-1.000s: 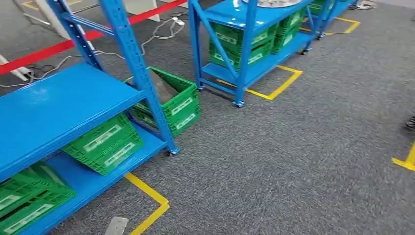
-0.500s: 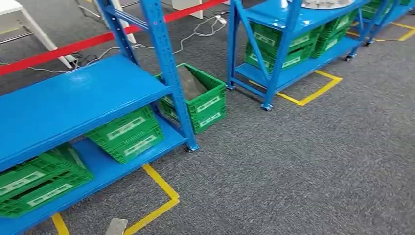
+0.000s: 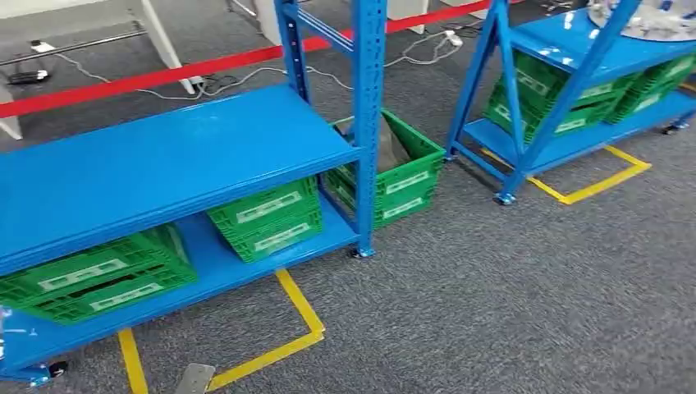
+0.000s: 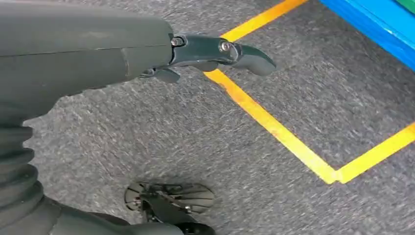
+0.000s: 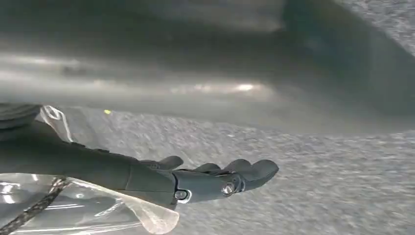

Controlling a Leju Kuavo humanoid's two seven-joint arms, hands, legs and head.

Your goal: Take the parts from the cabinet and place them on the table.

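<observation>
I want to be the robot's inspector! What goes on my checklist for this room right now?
Surface: grey carpet; the near blue rack has a bare middle shelf.
Job's things: clear bag with something dark inside, too blurred to name.
Clutter: green crates on the rack's bottom shelf; one floor crate beside the rack.
Hands: left hand holds nothing, hanging over the carpet; right hand holds nothing, open beside the clear bag.
Cables: white cables on the floor behind the rack.
Surroundings: red barrier tape, yellow floor tape, second blue rack with more crates.
</observation>
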